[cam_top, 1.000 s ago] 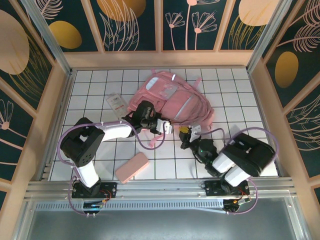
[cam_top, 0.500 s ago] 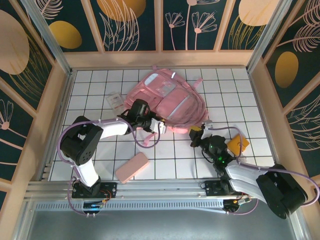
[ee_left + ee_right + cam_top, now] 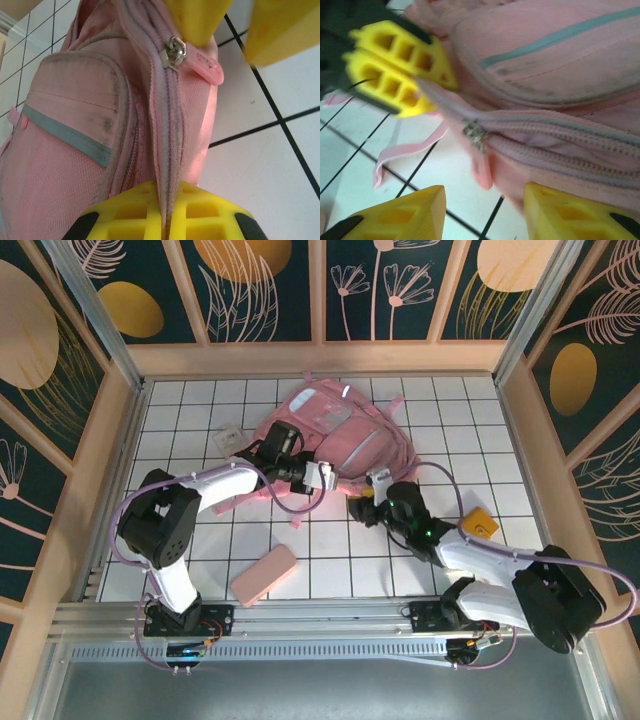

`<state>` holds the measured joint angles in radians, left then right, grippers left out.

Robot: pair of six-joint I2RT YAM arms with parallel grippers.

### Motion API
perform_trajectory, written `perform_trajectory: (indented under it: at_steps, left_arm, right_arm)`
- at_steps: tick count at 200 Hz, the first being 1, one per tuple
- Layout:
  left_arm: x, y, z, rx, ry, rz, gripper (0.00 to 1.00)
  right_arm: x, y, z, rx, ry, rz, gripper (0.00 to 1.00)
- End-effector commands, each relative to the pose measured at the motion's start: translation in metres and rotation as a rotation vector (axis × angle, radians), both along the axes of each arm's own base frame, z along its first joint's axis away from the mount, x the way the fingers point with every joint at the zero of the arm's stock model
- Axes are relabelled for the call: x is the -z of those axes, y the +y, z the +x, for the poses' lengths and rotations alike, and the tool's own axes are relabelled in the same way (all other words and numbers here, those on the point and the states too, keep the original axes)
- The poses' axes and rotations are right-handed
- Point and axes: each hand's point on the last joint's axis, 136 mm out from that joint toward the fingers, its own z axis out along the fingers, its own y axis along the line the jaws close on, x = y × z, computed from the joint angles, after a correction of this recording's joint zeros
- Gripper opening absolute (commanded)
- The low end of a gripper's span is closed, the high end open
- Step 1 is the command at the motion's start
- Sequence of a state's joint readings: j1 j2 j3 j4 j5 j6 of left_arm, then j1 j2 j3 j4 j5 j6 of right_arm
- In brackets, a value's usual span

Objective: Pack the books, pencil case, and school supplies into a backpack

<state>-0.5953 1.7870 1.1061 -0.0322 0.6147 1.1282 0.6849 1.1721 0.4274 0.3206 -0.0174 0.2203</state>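
Backpack (image 3: 338,432) lies flat on the far middle of the table (image 3: 190,400), well apart from the near edge. The surface is white tile with a black grid, clean where visible. A low wooden kerb (image 3: 320,358) bounds it on three sides, and a metal rail (image 3: 320,615) runs along the near edge. Dark panels (image 3: 265,285) with gold discs and pink plant outlines enclose the station.

Left gripper (image 3: 169,205) is pressed together on the backpack's zipper seam; the fabric band runs between its yellow fingers. The metal zipper pull (image 3: 176,50) sits further along that seam.

Right gripper (image 3: 482,200) stands spread at the backpack's near edge. Its fingers are apart with nothing between them, just beside the zipper pull and its pink tab (image 3: 481,175).

Pencil case (image 3: 264,575) lies on the near-left tiles, clear of both arms. A clear packet (image 3: 230,438) lies left of the backpack, partly covered by the left arm. A small orange item (image 3: 481,523) rests on the right-hand tiles.
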Motion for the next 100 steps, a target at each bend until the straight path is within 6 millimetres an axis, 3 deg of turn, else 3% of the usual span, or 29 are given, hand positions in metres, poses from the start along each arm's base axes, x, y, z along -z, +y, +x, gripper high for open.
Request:
perform_trajectory:
  at_steps: [1,7,12,20,28,41,67,100]
  left_arm:
    - [-0.014,-0.009,-0.028,0.077,0.152,-0.086,0.0]
    - [-0.015,-0.009,-0.029,0.078,0.15,-0.096,0.0]
    - [-0.017,-0.009,-0.03,0.075,0.154,-0.103,0.0]
    - [-0.018,-0.01,-0.03,0.072,0.17,-0.114,0.0]
    - [-0.02,-0.012,-0.032,0.079,0.189,-0.119,0.0]
    - [-0.023,-0.014,-0.032,0.087,0.223,-0.122,0.0]
    - [-0.026,-0.018,-0.031,0.092,0.265,-0.119,0.0]
    - [-0.023,-0.017,-0.034,0.103,0.274,-0.117,0.0]
  right_arm:
    - [0.0,-0.031,0.025,0.34,0.288,0.035,0.21]
    - [-0.001,-0.032,0.026,0.371,0.328,0.04,0.12]
    - [-0.006,-0.027,0.025,0.355,0.341,0.06,0.13]
    - [-0.013,-0.016,0.021,0.312,0.345,0.115,0.28]
    - [-0.014,-0.011,0.014,0.307,0.396,0.166,0.5]
    - [-0.004,-0.01,0.005,0.324,0.465,0.136,0.57]
    - [0.003,-0.013,-0.006,0.379,0.477,-0.071,0.57]
    - [0.0,-0.028,-0.001,0.449,0.441,-0.235,0.5]
